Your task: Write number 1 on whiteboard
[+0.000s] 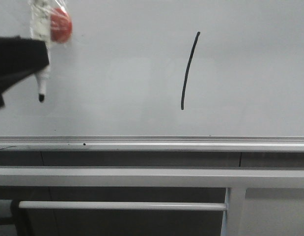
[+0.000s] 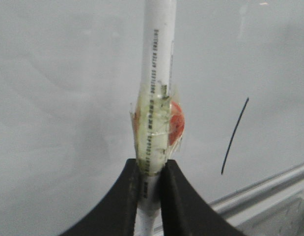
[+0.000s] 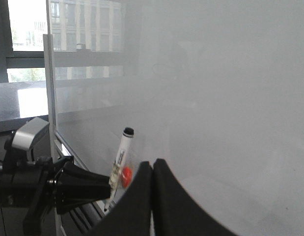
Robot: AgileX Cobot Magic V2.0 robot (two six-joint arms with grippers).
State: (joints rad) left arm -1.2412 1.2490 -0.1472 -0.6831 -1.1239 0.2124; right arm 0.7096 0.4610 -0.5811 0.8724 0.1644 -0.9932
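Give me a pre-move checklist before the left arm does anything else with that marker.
1. Stroke present: the number 1 stands on the whiteboard, one unbroken line: ok.
2. Grip: left gripper is closed on the marker: ok.
3. Marker tip sits well left of the stroke; whether it touches the board: cannot tell.
4. Right gripper closed, holding nothing: ok.
5. Taped red piece on the marker, secure or loose: cannot tell.

Black number 1 [image 1: 189,70] on seemingly pale grey whiteboard [image 1: 250,73].
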